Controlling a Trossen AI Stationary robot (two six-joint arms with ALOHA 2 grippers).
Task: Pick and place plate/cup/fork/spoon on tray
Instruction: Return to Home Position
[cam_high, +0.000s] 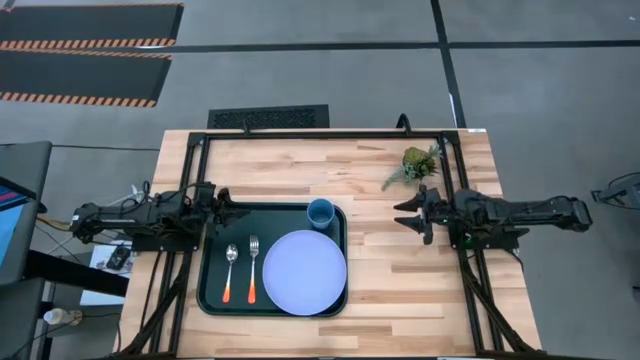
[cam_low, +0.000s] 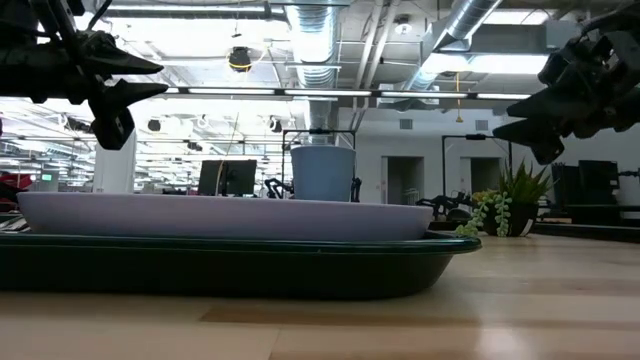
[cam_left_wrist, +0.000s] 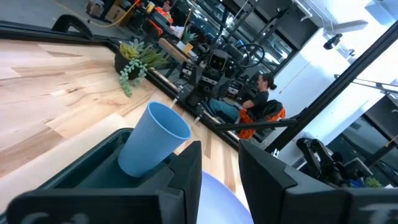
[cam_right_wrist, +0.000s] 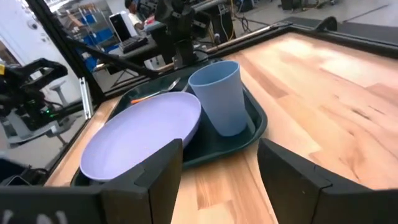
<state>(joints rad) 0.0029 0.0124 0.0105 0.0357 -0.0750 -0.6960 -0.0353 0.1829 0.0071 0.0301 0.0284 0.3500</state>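
Observation:
The dark tray (cam_high: 210, 290) lies on the wooden table. On it rest the pale lavender plate (cam_high: 304, 272), the blue cup (cam_high: 321, 213) standing upright at the far right corner, the spoon (cam_high: 229, 272) and the fork (cam_high: 252, 268), both with orange handles. My left gripper (cam_high: 238, 209) hovers open above the tray's far left corner, empty. My right gripper (cam_high: 405, 218) is open and empty, above the bare table right of the tray. The cup (cam_left_wrist: 152, 140) and plate (cam_right_wrist: 143, 134) also show in the wrist views.
A small potted plant (cam_high: 415, 165) stands at the far right of the table. A black frame (cam_high: 330, 133) runs along the table's far edge and sides. Bare wood lies right of the tray and along the near edge.

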